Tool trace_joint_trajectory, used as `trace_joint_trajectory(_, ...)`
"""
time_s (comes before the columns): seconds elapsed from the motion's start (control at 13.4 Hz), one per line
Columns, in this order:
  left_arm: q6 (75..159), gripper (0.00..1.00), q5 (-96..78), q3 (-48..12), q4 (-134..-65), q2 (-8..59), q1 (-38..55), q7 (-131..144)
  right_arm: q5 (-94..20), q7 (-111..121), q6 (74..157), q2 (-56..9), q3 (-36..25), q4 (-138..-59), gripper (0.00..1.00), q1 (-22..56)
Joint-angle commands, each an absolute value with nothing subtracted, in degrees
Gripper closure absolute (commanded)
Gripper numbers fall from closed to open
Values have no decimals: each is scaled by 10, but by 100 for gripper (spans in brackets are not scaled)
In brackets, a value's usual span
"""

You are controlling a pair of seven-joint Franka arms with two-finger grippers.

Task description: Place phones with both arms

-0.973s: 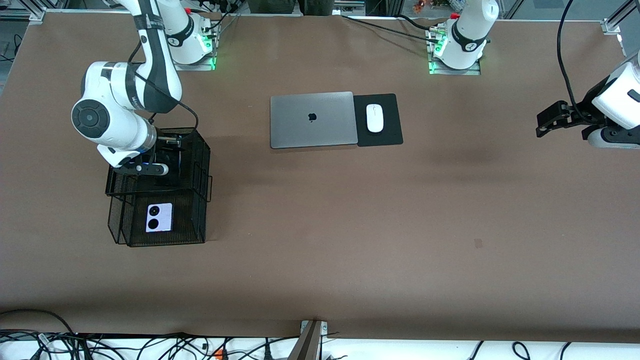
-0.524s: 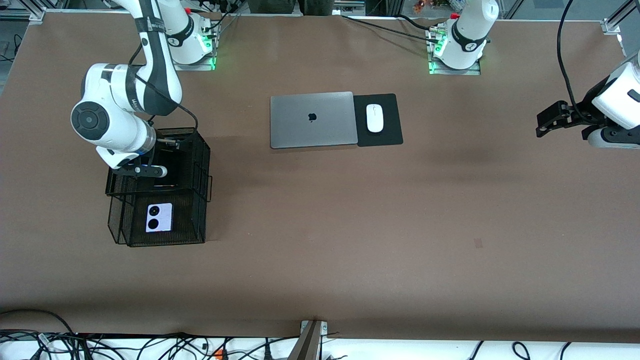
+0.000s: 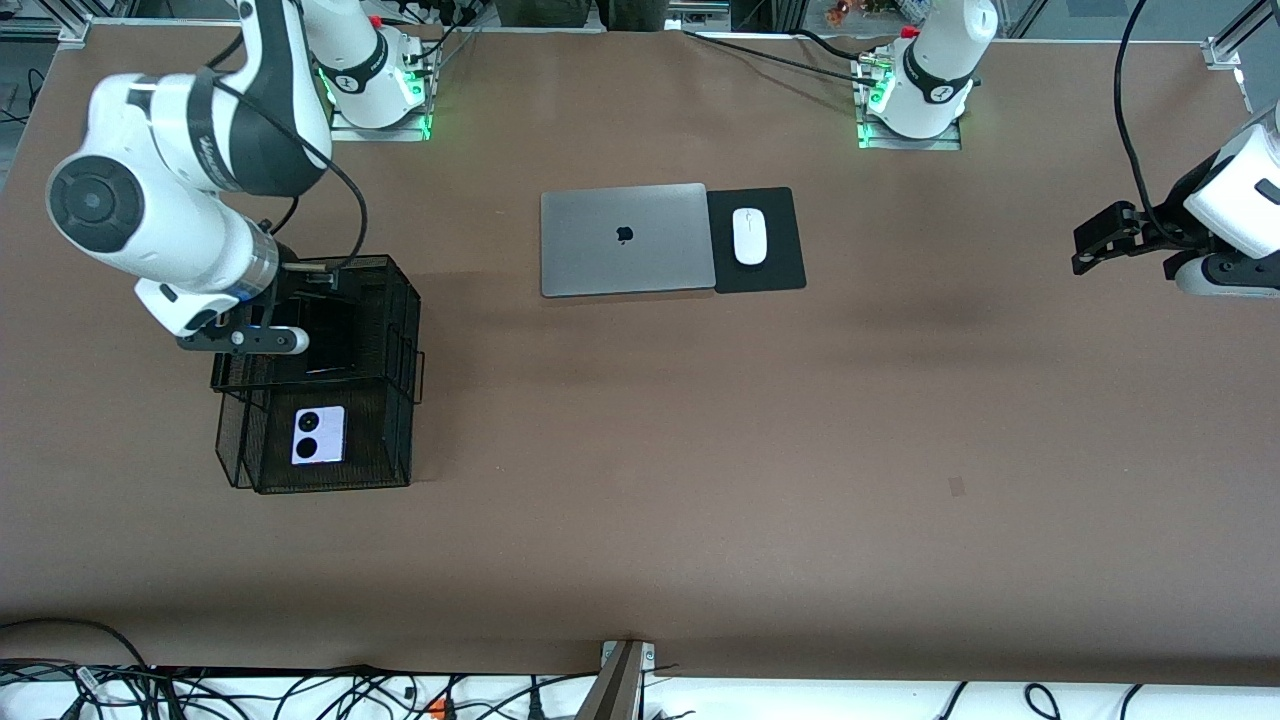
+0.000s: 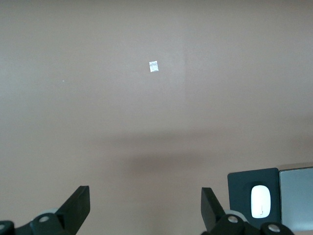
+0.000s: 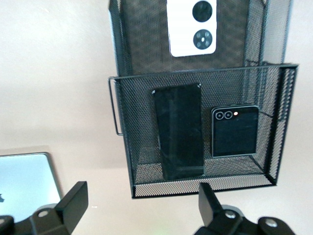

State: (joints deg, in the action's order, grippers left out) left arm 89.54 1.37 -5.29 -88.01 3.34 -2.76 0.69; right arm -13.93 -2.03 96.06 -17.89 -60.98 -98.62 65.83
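Three phones lie in a black mesh organizer (image 3: 400, 330) at the right arm's end of the table. Its upper tier holds the long slim black phone (image 5: 178, 129) and the small squarish black phone (image 5: 234, 130), flat and side by side with a little gap between them. The lower tier, nearer the front camera, holds the lilac-white phone (image 3: 318, 435) with its two black circles facing up. The right gripper (image 5: 138, 203) hangs over the upper tier, fingers spread wide and holding nothing. The left gripper (image 4: 145, 205) waits over bare tabletop at the left arm's end of the table, its fingers spread as well and empty. Midway along the table, farther from the front camera than the organizer, a closed grey laptop (image 3: 626, 239) with an apple logo rests against a black mouse pad (image 3: 775, 265) that carries a white mouse (image 3: 749, 236).
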Motion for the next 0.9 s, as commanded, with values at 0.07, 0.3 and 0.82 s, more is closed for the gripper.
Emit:
trace_joint_trajectory(0.07, 882, 0, 4, -52, -865, 38, -29, 1, -132, -23, 913, -135, -543, -943, 0, 583)
trace_joint_trajectory(0.3, 882, 0, 4, -51, -865, 38, -30, 1, -38, -55, 911, -64, -347, -943, 0, 427)
trace_joint_trajectory(0.82, 882, 0, 4, -51, -865, 38, -30, 0, 26, -32, 898, -8, -23, -945, 0, 48)
